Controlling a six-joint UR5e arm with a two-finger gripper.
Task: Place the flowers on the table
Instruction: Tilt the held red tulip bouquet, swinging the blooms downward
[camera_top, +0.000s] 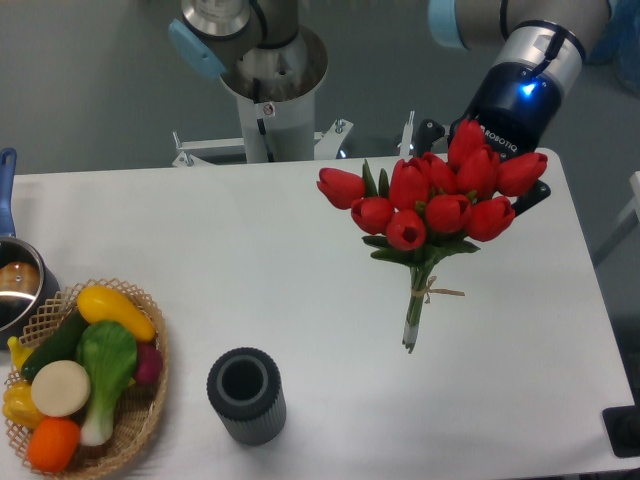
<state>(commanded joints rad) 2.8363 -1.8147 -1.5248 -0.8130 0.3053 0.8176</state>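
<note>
The flowers (437, 200) are a bunch of red tulips with green leaves, their stems tied with thin twine. They are at the right back of the white table (300, 280). The bunch stands steeply tilted, blooms up and stem ends (408, 343) down well above the tabletop. My gripper (505, 150) comes in from the upper right, right behind the blooms. Its fingertips are hidden by the tulips and it appears shut on the bunch near the blooms. One dark finger (537, 192) shows at the right of the blooms.
A dark grey cylindrical vase (246, 394) stands open and empty at the front middle. A wicker basket (150, 400) of vegetables sits at the front left. A pot with a blue handle (14, 285) is at the left edge. The robot's base (270, 90) is behind the table.
</note>
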